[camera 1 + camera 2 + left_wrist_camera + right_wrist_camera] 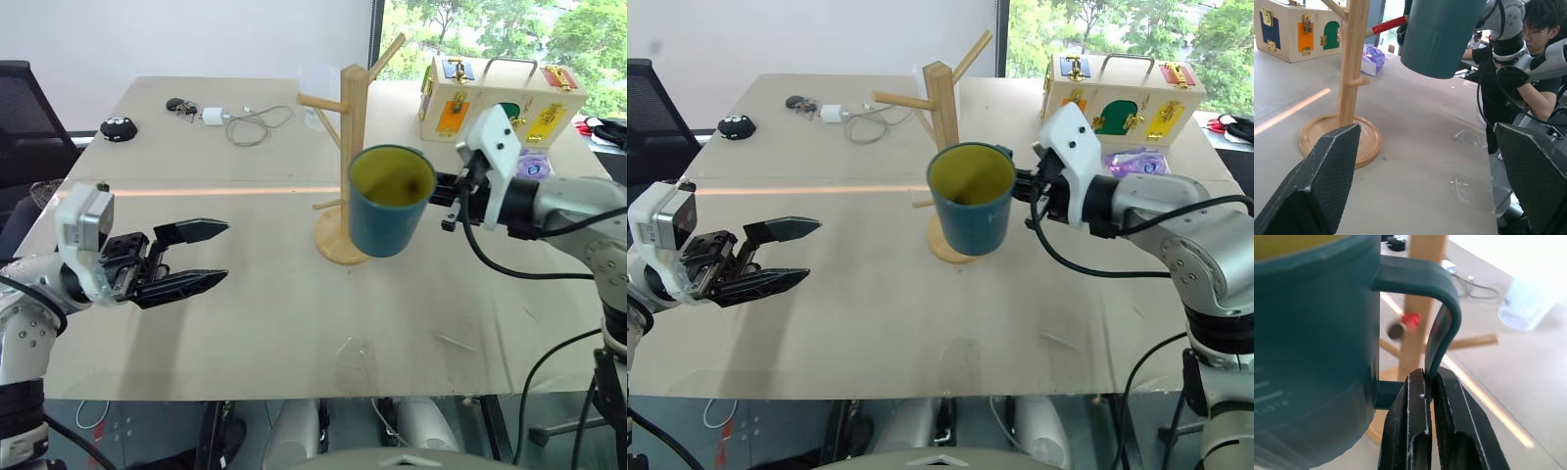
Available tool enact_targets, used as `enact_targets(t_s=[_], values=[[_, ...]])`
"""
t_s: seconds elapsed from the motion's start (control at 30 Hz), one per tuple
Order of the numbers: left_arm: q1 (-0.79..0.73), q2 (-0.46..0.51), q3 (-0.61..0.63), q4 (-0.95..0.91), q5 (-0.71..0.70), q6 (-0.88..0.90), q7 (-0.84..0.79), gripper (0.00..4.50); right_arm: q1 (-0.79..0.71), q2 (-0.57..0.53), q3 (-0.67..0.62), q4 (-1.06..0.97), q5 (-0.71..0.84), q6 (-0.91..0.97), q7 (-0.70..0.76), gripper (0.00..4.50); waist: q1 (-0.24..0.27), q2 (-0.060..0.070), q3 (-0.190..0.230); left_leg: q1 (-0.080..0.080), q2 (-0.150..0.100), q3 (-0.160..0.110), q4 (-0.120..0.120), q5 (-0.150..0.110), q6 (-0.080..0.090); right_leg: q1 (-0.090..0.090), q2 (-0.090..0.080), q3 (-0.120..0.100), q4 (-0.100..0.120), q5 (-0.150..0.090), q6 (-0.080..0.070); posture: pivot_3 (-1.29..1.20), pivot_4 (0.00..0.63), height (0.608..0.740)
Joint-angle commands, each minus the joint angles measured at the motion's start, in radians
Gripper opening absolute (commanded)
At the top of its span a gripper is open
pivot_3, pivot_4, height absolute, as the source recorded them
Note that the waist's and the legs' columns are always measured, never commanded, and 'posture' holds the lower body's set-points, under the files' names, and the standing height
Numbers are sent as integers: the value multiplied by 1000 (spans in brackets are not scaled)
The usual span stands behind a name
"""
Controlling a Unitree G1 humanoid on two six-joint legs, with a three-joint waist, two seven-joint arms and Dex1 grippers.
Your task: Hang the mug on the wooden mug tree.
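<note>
My right gripper [1428, 384] is shut on the loop handle of the dark teal mug [390, 201], which hangs upright in the air with its yellow-green inside showing. The mug floats just in front of the wooden mug tree [353, 108], whose round base [333, 245] rests on the table behind and below it. A red-tipped peg [1409, 321] points toward the handle in the right wrist view. My left gripper [217, 255] hovers open and empty over the table's left side, pointing toward the tree.
A pale wooden box with coloured latches [500, 98] stands at the back right, a purple bag [534, 162] beside it. Cables and a charger [245, 122], keys [179, 105] and a black mouse [119, 128] lie at the back left. A person [1528, 63] sits beyond the table edge.
</note>
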Motion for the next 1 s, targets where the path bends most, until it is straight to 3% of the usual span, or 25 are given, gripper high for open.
enact_targets(t_s=[0.03, 0.23, 0.27, 0.3, 0.43, 0.7, 0.87, 1.0], values=[[-5, -1, 19, -36, -7, -3, 10, 4500, -47, 38, 61, 28, -55, -14, -17, 38, 0, 0, 0, 0, 0, 0, 0, 0, 0, 0, 0, 0, 0, 0, 0, 0, 150, 740], [10, -30, 31, -76, -9, -11, 54, 4500, -50, 98, 174, 129, -222, -112, -45, 38, 0, 0, 0, -2, 0, 0, 1, 1, -2, -1, 0, 0, 0, 1, 2, 0, 150, 740], [14, -34, 34, -82, -9, -10, 64, 4500, -44, 99, 169, 129, -242, -131, -52, 458, 0, 0, 0, -3, 0, 0, 1, 1, -2, -2, 0, 0, 0, 2, 2, 0, 150, 740], [17, -36, 36, -90, -12, -8, 71, 4500, -38, 96, 162, 122, -248, -140, -44, 591, 0, 0, 0, -4, 0, -1, 1, 1, -2, -3, 0, -1, 0, 2, 2, 0, 150, 740], [35, -55, 46, -131, -20, 2, 131, 4500, 26, 46, 72, 8, -170, -140, 45, 2202, 5, -1, 0, -8, 0, -2, 3, 2, -3, -6, 0, -2, 0, 2, 3, 0, 150, 740], [124, -98, 36, -223, 5, 22, 264, 4500, 299, -119, -240, -152, 25, -148, 203, 2202, 3, -1, -1, -7, 0, -2, 3, 0, -1, -5, -1, -1, 1, 2, 3, 0, 150, 740], [232, -145, 1, -267, 103, -25, 340, 4500, 670, -176, -465, -170, -33, -266, 281, 2202, 7, -2, -1, -5, 0, -3, 5, 0, 0, -2, 0, -2, 0, 2, 3, 0, 150, 740], [287, -149, -15, -238, 177, -68, 345, 4500, 895, -168, -555, -111, -117, -420, 339, 2202, 18, -3, -2, -3, 0, -3, 5, 0, 1, 1, 1, -1, 0, 1, 3, 0, 150, 740]])
